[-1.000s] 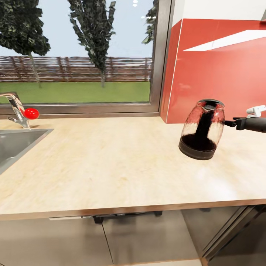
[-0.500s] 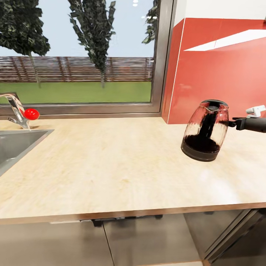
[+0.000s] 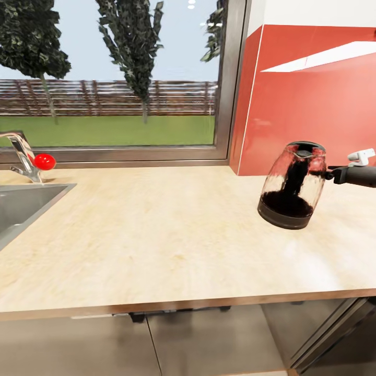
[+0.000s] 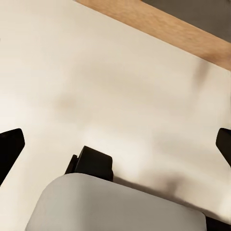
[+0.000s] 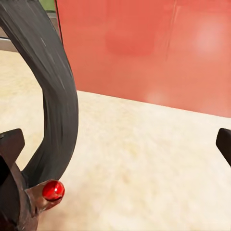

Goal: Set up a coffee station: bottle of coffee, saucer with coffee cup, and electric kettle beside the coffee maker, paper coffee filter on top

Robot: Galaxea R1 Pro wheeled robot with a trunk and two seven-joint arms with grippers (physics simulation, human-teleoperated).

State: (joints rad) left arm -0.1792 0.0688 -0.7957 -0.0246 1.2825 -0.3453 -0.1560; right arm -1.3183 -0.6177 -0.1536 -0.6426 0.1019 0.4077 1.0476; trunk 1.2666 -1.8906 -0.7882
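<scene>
You are working at the right end of the desk (image 3: pixel 156 235), and the near edge is running along the bottom of the head view with bare surface behind it. The electric kettle (image 3: pixel 291 185) is sitting tilted, its dark base at or just above the desk top and its lid leaning toward the right; contact with the surface cannot be confirmed. The right end effector (image 3: pixel 334 174) is reaching in from the right, directly beside the kettle's handle side, so the kettle is lying to the left of it. In the right wrist view the kettle handle (image 5: pixel 53 91) is curving close past one finger (image 5: pixel 10 144) while the other finger is standing well apart, so whether the jaws are clamping the handle cannot be told. The left end effector (image 4: pixel 115 139) is pointing at a pale surface with its fingers spread and nothing between them. The right arm is the nearer one. Open room is extending left toward the sink (image 3: pixel 21 206); farther back, the red wall panel (image 3: pixel 313 99) and the window (image 3: pixel 109 78) are bounding the desk.
</scene>
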